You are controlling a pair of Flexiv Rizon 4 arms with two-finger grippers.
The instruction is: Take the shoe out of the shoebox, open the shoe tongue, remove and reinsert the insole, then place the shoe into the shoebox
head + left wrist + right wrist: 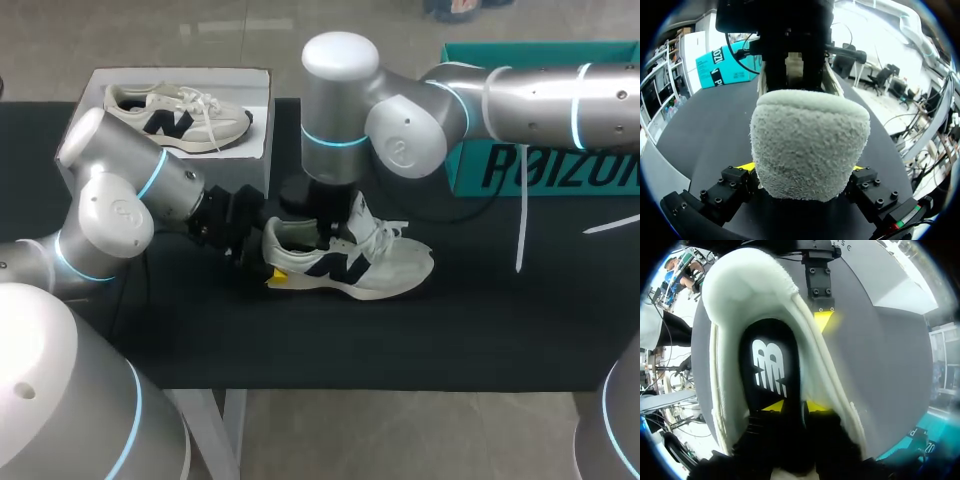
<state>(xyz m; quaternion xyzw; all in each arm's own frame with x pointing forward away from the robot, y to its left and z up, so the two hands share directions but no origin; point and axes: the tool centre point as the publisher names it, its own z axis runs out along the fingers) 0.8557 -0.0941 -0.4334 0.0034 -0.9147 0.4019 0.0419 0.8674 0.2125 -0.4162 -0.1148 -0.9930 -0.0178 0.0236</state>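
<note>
Finds shoe (345, 258) on desk (480, 330) at 4 o'clock from shoebox (180, 72), heel (807, 145) clamped in left claw (801, 170), insole (767, 370) pinched in nearly closed right claw (794, 406); probably risks dragging whole shoe out of left claw via a sticking insole on pull-out.

The table (500, 330), covered in black, has three things sitting on it: an open white shoebox (180, 72) at the far left corner, a teal box (465, 170) along the far right, and a cream shoe (395, 270) upright on its sole around the middle
</note>
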